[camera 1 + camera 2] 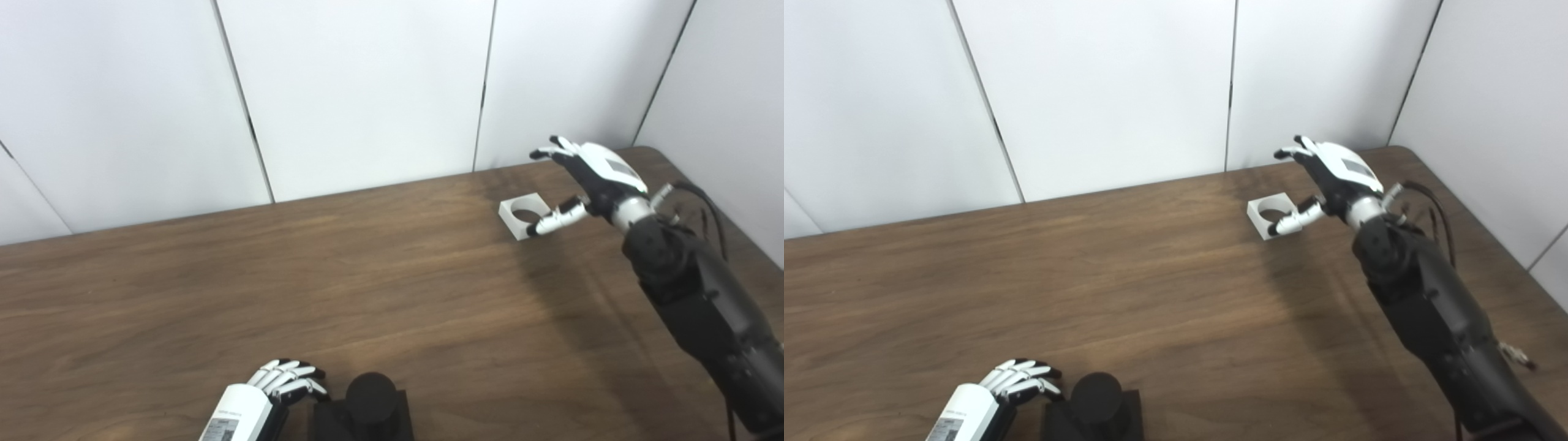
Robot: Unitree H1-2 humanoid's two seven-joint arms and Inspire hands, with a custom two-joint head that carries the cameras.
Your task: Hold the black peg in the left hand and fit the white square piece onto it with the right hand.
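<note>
Worktop (306, 294) of dark wood grain is carrying the things, with pale wall panels (367, 92) standing behind its far edge. White square piece (524, 215), with a round hole through it, is lying flat near the far right corner of the worktop. Beside that piece the right hand (588, 177) is hovering, its fingers spread wide and gripping nothing; the thumb is reaching out over the near right corner of the piece, and whether it is touching the piece cannot be told, while the other fingers are arching above and behind it. Well apart from the white square piece, at the near edge of the worktop, the black peg (370, 392) is standing upright on its dark square base (361, 419). Just to the left of the peg the left hand (282, 386) is resting low, its fingers curled loosely toward the base and holding nothing; whether the fingertips are touching the base is not clear.
</note>
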